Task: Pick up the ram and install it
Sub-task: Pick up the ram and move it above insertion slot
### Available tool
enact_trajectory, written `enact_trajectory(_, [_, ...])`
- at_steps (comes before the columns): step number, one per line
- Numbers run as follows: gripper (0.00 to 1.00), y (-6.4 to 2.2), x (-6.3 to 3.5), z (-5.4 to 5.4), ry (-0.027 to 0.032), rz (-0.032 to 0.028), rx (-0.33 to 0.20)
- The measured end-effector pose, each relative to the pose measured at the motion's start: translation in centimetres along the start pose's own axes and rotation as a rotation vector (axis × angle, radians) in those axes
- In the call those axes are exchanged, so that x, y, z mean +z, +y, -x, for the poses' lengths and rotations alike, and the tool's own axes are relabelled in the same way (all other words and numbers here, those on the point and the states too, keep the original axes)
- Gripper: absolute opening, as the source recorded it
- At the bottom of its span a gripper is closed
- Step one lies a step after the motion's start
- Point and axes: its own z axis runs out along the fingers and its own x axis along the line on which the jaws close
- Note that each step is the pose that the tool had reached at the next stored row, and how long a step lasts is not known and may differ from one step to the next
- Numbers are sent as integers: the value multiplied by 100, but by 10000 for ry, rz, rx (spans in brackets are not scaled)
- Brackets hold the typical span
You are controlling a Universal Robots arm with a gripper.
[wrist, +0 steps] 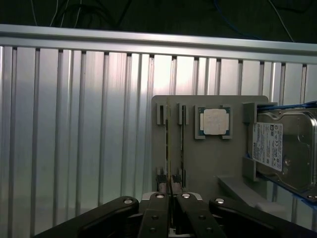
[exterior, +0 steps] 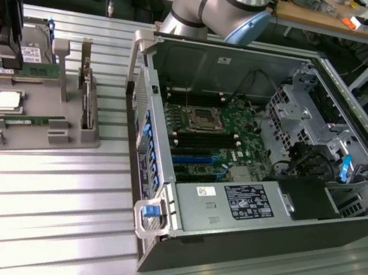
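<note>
At the exterior view's left, the ram (exterior: 42,72) is held by the pincer (exterior: 9,64), whose fingers are clamped on the thin green stick partway along its length. The stick is kept level and lengthwise along the slats of the tabletop (exterior: 33,225). A white sticker is seen on the part that juts toward the exterior view's left, and bare green board on the other part. It is seen above the grey holder (exterior: 26,142), in front of the hard drive (exterior: 32,47) that is leaned at the holder's far side. The ram is fully clear of the holder.

In the wrist view the ram (wrist: 171,182) is shown edge-on as a thin line between the dark fingers (wrist: 157,206) of the pincer (wrist: 171,198), which are pressed close to it from both sides. A second green stick (exterior: 30,121) is seated in the slots at the holder's near side; in the wrist view this second green stick (wrist: 182,144) is seen just beside the held one. The square silver processor (exterior: 6,100) is seated in the holder between that stick and the hard drive.

At the exterior view's right, an open computer case (exterior: 235,250) is laid on its side on the tabletop, with its green motherboard (exterior: 214,125) exposed. The arm (exterior: 222,2) is seen behind the case.
</note>
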Motion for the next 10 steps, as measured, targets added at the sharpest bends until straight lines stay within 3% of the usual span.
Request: enact_trajectory(10, [12, 3, -54, 1, 0, 0, 0])
